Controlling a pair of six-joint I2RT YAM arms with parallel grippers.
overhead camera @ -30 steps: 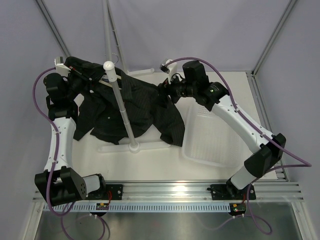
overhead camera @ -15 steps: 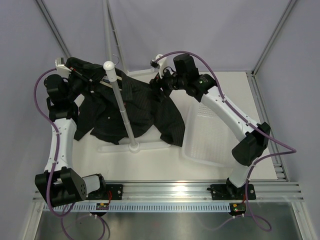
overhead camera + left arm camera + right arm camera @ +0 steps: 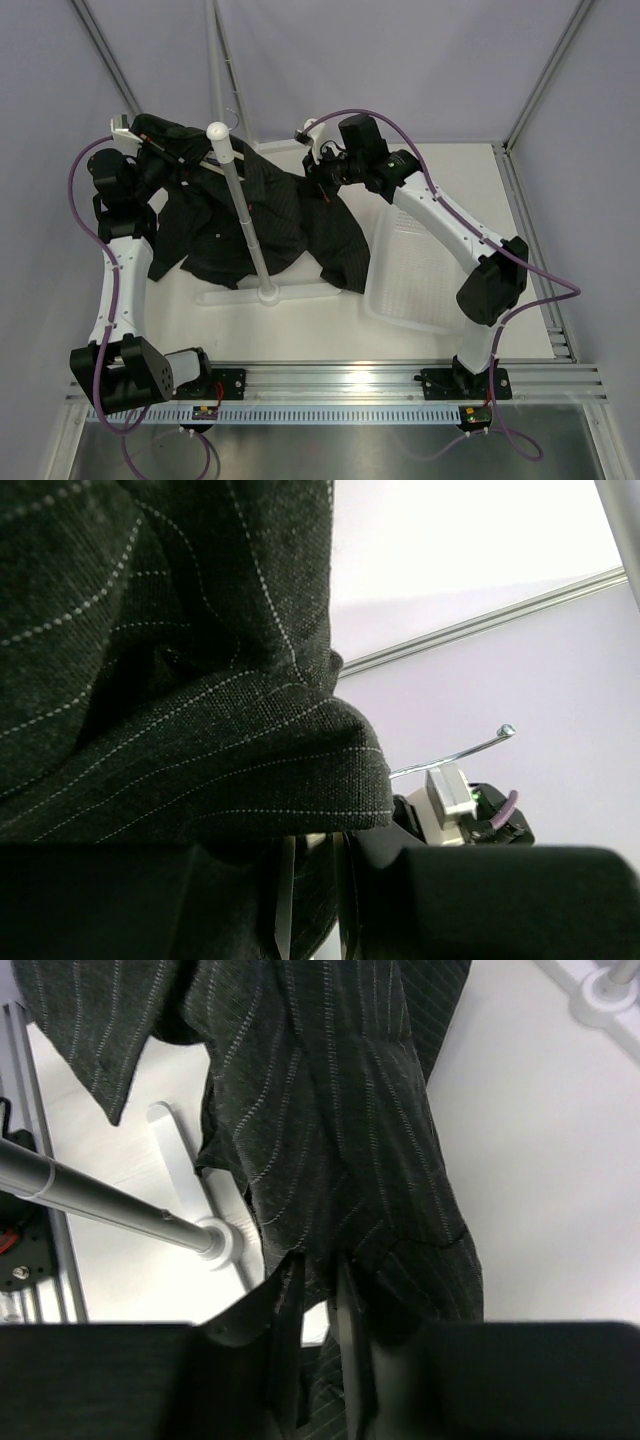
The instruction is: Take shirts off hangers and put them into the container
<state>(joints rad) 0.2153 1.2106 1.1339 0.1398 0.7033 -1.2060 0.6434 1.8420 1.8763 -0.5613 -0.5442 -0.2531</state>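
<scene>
White worktop (image 3: pixel 470 165) under lilac walls (image 3: pixel 400 60): left pincer (image 3: pixel 312 865) and right pincer (image 3: pixel 318 1285) each clamp the black pinstriped cloth shirt (image 3: pixel 290 215)

**Black shirt on the rack, an arm at each shoulder**

We see the black pinstriped shirt (image 3: pixel 275 215) hanging spread around the grey rack pole (image 3: pixel 247 225), which is topped by a white knob (image 3: pixel 217 131). A short length of the cream hanger (image 3: pixel 200 160) shows between the cloth and the pole. The left gripper (image 3: pixel 160 140) is sunk in the bunched cloth at one shoulder, and the right gripper (image 3: pixel 320 178) meets the cloth at the other. From above we cannot tell how either pair of jaws stands. The container (image 3: pixel 425 295) lies on the white table (image 3: pixel 470 170) just beside the shirt's hem, under the right arm.
</scene>
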